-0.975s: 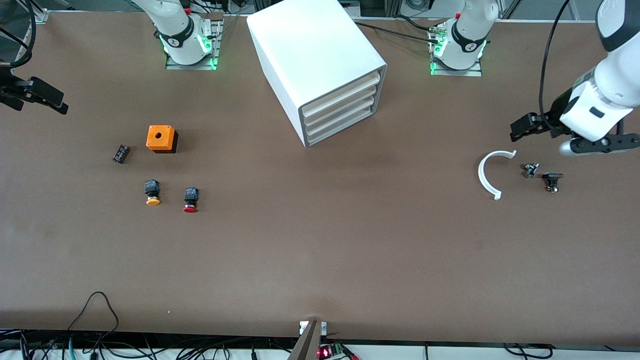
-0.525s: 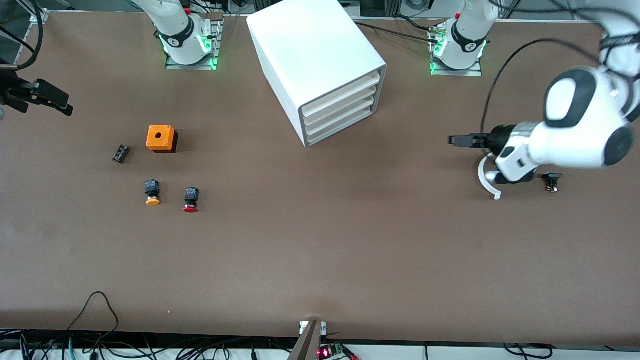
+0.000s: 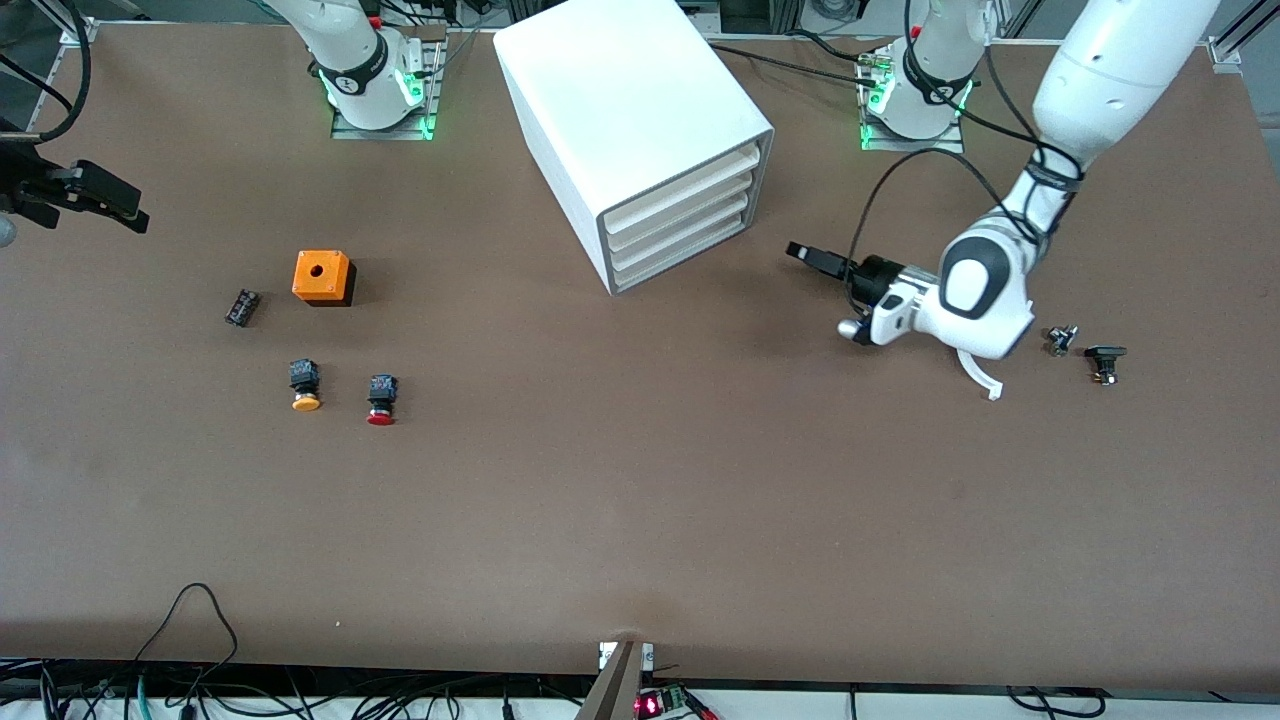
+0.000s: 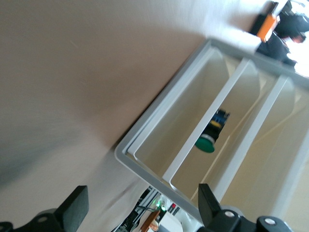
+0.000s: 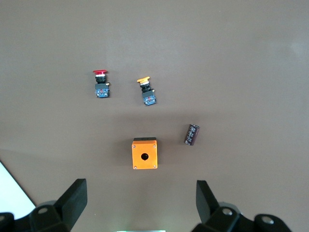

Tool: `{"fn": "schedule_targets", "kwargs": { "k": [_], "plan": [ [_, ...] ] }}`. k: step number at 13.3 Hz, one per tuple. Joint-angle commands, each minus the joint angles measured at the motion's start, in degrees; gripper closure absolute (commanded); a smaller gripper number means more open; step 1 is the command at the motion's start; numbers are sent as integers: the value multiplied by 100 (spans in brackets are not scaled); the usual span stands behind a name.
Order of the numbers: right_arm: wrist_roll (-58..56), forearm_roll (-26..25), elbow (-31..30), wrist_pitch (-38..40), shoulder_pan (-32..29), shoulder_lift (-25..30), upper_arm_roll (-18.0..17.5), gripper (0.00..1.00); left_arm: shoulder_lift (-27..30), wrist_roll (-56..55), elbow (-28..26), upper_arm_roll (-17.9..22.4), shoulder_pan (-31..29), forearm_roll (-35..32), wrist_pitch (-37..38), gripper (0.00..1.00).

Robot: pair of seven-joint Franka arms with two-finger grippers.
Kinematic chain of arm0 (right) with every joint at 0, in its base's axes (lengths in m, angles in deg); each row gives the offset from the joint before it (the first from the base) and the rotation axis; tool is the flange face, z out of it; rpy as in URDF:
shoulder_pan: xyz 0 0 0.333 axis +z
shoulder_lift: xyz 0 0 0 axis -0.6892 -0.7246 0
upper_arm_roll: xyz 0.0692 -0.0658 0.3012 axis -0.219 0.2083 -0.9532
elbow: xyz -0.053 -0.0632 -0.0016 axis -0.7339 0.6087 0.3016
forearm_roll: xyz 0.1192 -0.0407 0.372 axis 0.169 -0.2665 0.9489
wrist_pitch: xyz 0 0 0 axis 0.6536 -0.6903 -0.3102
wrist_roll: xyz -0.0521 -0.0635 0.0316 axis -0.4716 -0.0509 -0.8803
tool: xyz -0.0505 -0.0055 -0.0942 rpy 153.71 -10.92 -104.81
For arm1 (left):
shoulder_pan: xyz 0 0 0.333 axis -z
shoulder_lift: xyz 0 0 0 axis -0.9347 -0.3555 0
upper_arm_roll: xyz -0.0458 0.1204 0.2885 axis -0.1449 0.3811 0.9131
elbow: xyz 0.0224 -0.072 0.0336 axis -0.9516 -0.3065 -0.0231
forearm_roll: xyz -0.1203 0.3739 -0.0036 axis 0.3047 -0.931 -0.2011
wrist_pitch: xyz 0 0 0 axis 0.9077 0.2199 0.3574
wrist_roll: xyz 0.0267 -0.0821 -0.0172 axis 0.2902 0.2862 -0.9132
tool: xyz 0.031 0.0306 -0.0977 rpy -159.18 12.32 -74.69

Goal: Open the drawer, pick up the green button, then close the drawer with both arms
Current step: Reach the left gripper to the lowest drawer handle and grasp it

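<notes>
The white cabinet [image 3: 630, 110] stands at the middle of the table by the robots' bases, its four cream drawer fronts all shut. The drawer [image 3: 680, 260] is the second one up from the table; it also shows in the left wrist view [image 4: 178, 116]. The green-capped button [image 4: 208, 137] shows inside that drawer. My left gripper [image 3: 805, 252] [image 4: 142, 200] is open and empty, just above the table, pointing at the drawer fronts a short way off. My right gripper [image 3: 125, 205] [image 5: 140, 195] is open and empty, waiting at the right arm's end of the table.
An orange box [image 3: 322, 277], a dark capacitor [image 3: 241, 307], a yellow-orange-capped button [image 3: 305, 385] and a red-capped button [image 3: 381, 399] lie toward the right arm's end. A white curved piece [image 3: 985, 380] and two small parts [image 3: 1060, 340] [image 3: 1105, 362] lie under and beside the left arm.
My left arm has swung from the left arm's end of the table toward the cabinet's drawer fronts, its gripper now low and level. The right gripper has barely moved.
</notes>
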Motion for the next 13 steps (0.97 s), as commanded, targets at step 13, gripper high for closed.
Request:
{"fn": "schedule_targets", "kwargs": {
  "k": [13],
  "plan": [
    [-361,119,205,20,-3,-471,11,0,304,475,-621,-770,953,1304,-1301,14]
  ]
}}
